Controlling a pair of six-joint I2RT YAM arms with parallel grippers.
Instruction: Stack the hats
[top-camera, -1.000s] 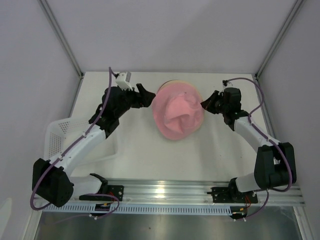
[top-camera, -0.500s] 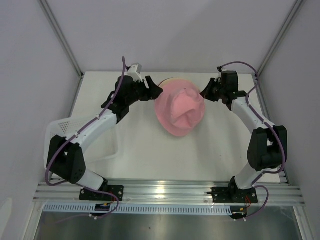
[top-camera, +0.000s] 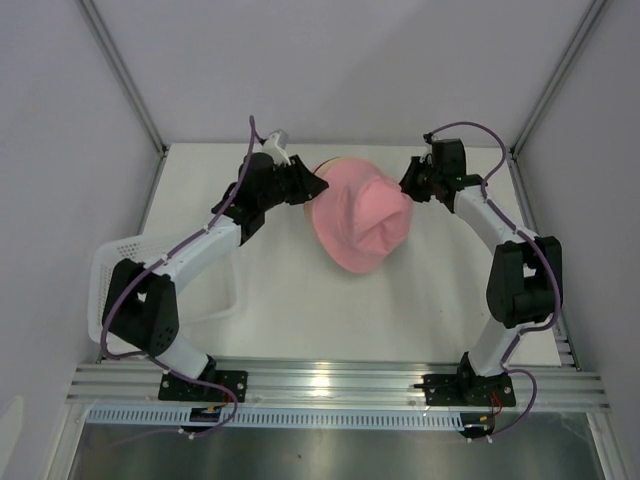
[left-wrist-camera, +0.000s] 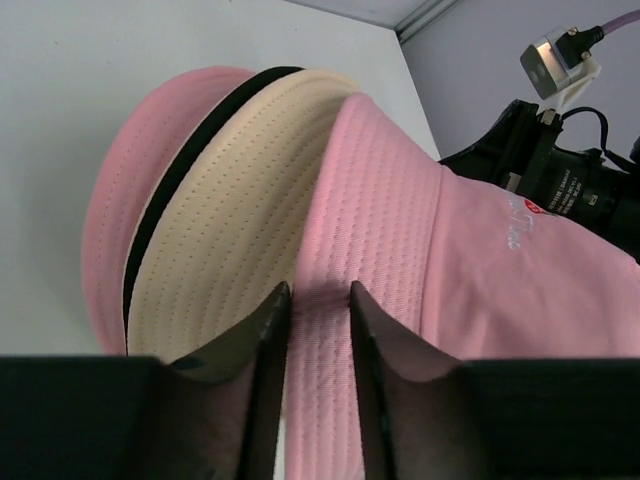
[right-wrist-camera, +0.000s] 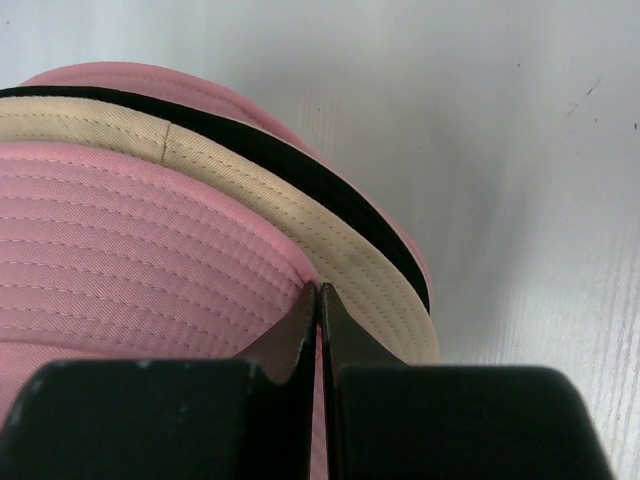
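Note:
The hats lie in one pile at the far middle of the table. The top pink hat is crumpled, over a beige hat, a black hat and another pink hat. My left gripper is at the pile's left edge, its jaws a little apart, with the top pink hat's brim running between the fingers. My right gripper is at the right edge, shut on the same hat's brim, and lifts it off the beige brim.
A white plastic basket stands at the table's left edge, beside the left arm. Walls and two slanted metal posts close in the back corners. A metal rail runs along the near edge.
The left arm has reached farther in towards the pile, and the right gripper has moved back a little. The left gripper has come onto the pink brim and its jaws have narrowed. The pink hat has shifted back over the pile.

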